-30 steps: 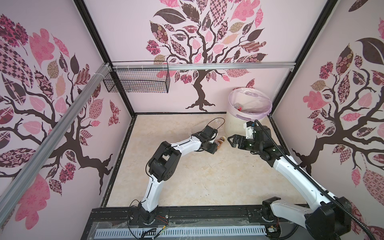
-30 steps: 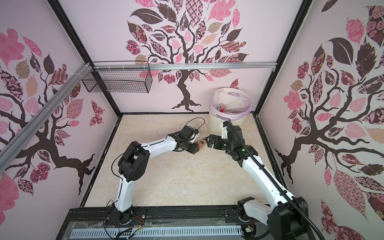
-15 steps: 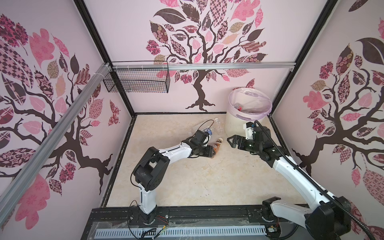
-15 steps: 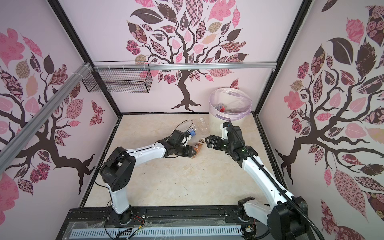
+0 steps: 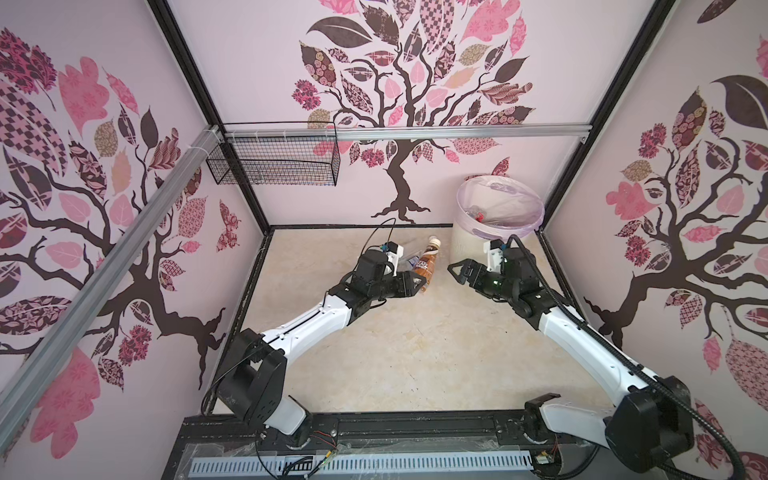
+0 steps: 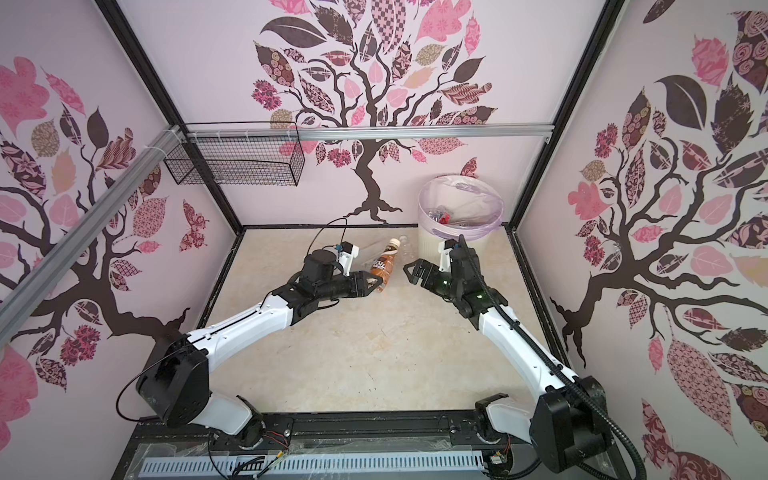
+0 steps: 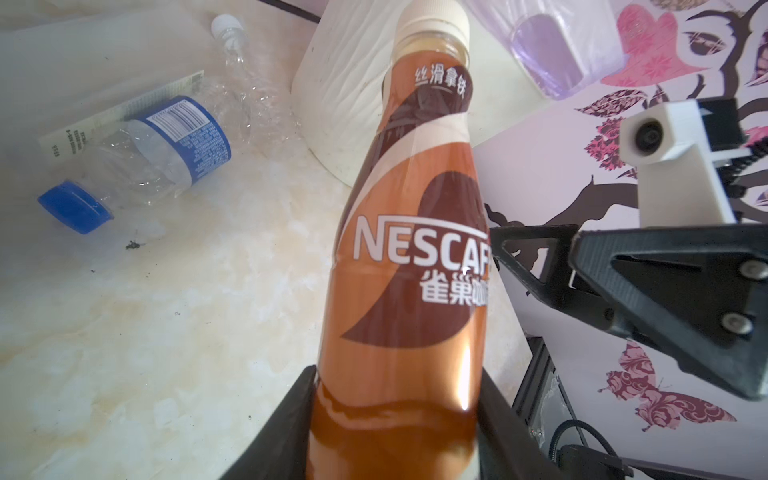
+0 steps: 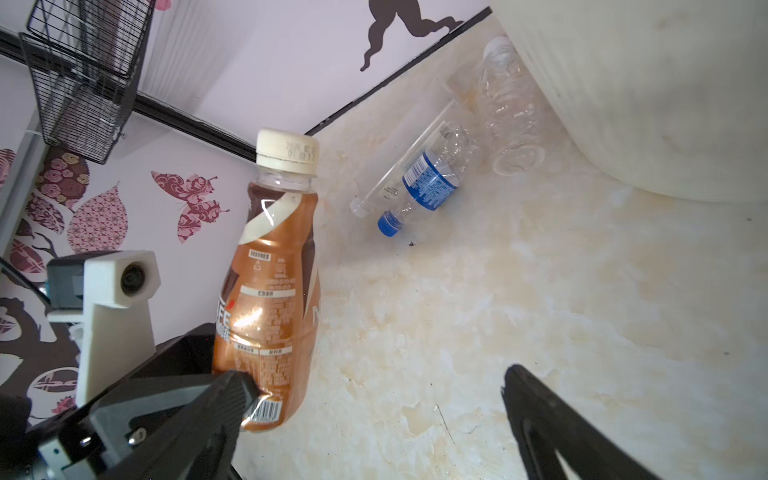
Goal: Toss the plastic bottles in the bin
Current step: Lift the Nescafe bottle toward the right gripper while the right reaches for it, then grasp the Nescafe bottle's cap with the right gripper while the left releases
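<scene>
L gripper point(image 5: 412, 285) is clamped on the base of the brown bottle point(image 5: 428, 262), one finger point(image 7: 284, 436) each side, both pressed to the plastic. Bottle's off the floor point(image 5: 374, 365), a bit tilted, cream cap aimed to the far side. That puts it far-centre, just left of the bin point(image 5: 467, 245), not touching it.

Bin's in the far right corner w/ lilac liner point(image 5: 500, 179) folded over the rim. Some clear plastic & a red bit inside, can't make out more.

R gripper point(image 5: 456, 271) is spread as wide as it goes, nothing in it. It hangs just right of the brown bottle, on the near side of the bin, tips facing the bottle.

On the floor beyond the L gripper:
- blue-cap bottle point(image 7: 166, 153) w/ blue label, lying flat
- long clear bottle point(image 8: 415, 137) alongside it, touching or not I can't tell
- crumpled bottle point(image 8: 509, 104) right up against the bin's base
</scene>
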